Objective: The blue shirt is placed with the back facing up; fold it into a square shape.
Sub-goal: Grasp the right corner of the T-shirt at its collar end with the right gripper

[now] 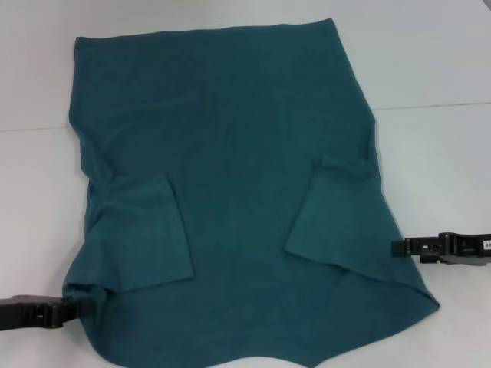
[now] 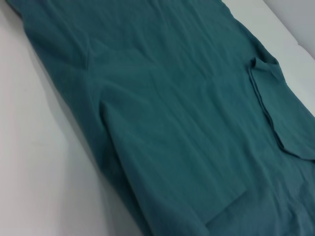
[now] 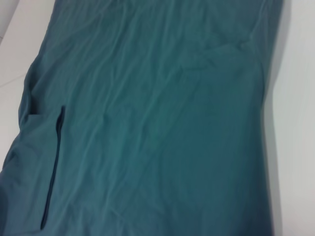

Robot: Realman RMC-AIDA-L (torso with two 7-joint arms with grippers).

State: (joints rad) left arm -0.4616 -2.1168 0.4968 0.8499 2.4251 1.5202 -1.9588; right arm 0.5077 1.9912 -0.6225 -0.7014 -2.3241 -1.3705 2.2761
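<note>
Sleeves are already folded inward on the blue shirt (image 1: 230, 153), spread on the worktop (image 1: 430, 61). Left tool (image 1: 70, 308) appears clamped on its edge; right tool (image 1: 397, 247) touches the hem, still open. Both corners should be lifted evenly.

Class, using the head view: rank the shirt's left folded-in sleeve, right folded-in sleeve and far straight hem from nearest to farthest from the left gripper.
Measured from the left gripper:
1. Left folded-in sleeve, just above it.
2. Right folded-in sleeve, across the blue shirt.
3. Far straight hem, at the table's far side.

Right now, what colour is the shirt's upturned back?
Plain dark teal-blue shirt, no print; head view shows it best.
</note>
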